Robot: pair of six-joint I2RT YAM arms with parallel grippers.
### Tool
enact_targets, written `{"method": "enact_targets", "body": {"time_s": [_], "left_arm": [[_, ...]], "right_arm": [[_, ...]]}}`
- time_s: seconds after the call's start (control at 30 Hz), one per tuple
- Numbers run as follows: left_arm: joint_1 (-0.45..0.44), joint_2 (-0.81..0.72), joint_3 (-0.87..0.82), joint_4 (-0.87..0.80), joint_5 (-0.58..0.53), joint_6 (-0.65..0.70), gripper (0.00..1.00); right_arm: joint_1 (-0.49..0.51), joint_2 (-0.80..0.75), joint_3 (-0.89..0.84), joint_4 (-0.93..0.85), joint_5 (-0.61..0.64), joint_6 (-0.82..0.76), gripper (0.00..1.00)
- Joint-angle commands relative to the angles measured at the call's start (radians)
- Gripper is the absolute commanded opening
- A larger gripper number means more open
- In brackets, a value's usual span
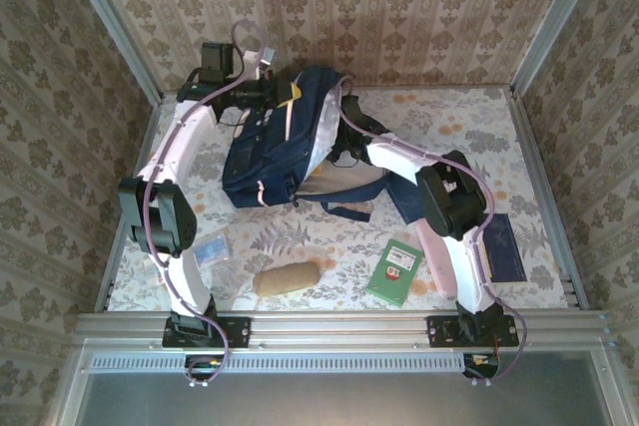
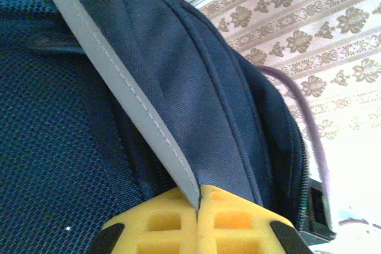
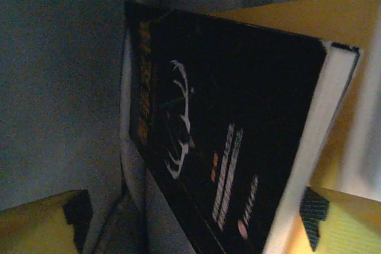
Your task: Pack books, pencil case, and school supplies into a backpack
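**A:** Navy cloth, soft and floppy. The backpack [image 1: 270,152] lies at the middle of the bench's far edge. I'd expect its mouth to sag shut unless it's held.

**B:** The left jaws are pressed together back from its rim, pinching the pale stripe [image 2: 128,96] and the cloth. That's a good spot, since a seam should slip less than plain nylon.

**A:** And the black book [image 3: 238,123]?

**B:** It's inside the bag, on what looks like an orange one [image 3: 309,22]. The right jaws stand spread on either side of it, not gripping. It's probably stiff, flat and fairly light. Books like that are best taken by an edge, across the thickness.

**A:** What's outside?

**B:** A green book [image 1: 395,271] and a tan pencil case [image 1: 288,277] lie along the near edge. There's a navy book [image 1: 504,246] by the right edge and a small packet [image 1: 210,249] toward the left edge. The case looks soft, so pinch its middle.
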Motion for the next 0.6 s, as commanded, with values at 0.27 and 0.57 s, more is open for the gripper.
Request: {"method": "enact_targets", "body": {"time_s": [0.27, 0.57], "left_arm": [[0.048, -0.058, -0.027, 0.037, -0.337, 0.085, 0.0], [0.038, -0.039, -0.067, 0.05, -0.584, 0.121, 0.05]], "right_arm": [[-0.123, -0.395, -0.307, -0.093, 0.136, -0.185, 0.9], [-0.239, -0.5, -0.434, -0.264, 0.455, -0.23, 0.92]]}}
